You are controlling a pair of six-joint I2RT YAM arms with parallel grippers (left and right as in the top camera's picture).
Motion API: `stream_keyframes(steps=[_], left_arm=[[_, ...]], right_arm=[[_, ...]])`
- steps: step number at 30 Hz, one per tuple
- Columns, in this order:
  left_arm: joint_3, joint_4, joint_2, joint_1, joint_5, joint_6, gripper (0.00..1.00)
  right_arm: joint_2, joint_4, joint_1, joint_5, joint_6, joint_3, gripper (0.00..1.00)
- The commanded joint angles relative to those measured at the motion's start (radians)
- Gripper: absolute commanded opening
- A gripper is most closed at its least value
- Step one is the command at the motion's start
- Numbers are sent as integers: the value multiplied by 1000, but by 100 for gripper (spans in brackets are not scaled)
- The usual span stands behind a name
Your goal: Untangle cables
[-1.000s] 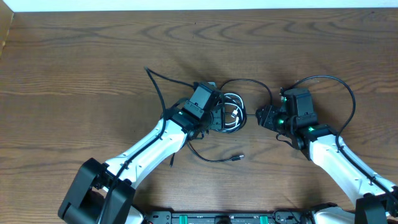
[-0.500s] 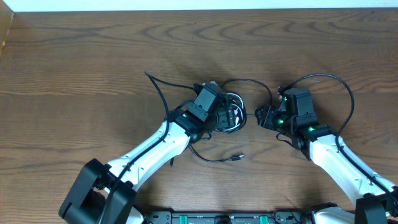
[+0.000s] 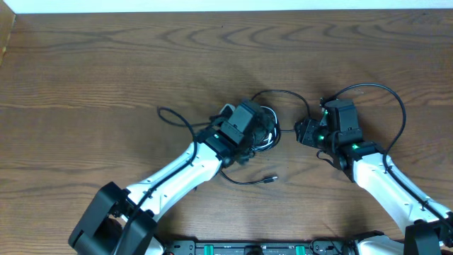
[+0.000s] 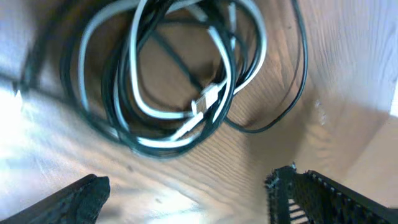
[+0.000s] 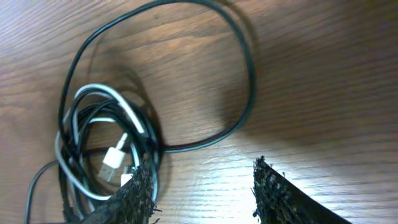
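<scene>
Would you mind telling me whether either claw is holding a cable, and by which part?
Neither: the left claw stands open over the tangle of thin black and white cables; the right claw, open, beside it.

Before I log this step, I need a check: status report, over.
Left fingers open, empty, over the thin black cords and thin white cord. Right fingers open, empty, at their edge. Cords looped together on wooden table. Nothing else in the way.
</scene>
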Motion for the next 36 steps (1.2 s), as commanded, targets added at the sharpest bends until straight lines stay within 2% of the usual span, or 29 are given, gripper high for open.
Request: stream_keyframes(steps=[1,2,7,14,15,18,20,21,22,30,33,36], left_arm=[[10,-3,34,-18,-9,-280,100],[10,-3,44,-18,-9,-286,98],[10,-6,114,-13,-13,-363,76],[10,-1,197,22,-17,-369,67],[10,2,207,23,-17,-369,61],[10,13,240,23,-21,-368,34],[10,13,255,23,-21,-346,20],[10,14,259,23,-21,-317,11],[10,13,262,23,-21,-283,8],[10,18,193,56,4,28,8],[10,23,125,96,26,224,7],[10,21,61,127,48,444,7]], right_arm=[[11,-14,-29,26,-13,5,49],[11,-18,-34,26,-13,5,48],[11,-43,-45,26,-13,5,48],[11,-87,-45,26,-14,5,48],[11,-88,-45,26,-14,5,47],[11,-88,-45,25,-13,5,47],[11,-89,-45,25,-13,5,47],[11,-90,-45,24,-13,5,46],[11,-91,-45,21,-13,5,46],[11,-95,-45,-100,-13,5,36],[11,-92,-45,-168,-19,5,36],[11,-58,-45,-284,-84,5,35]])
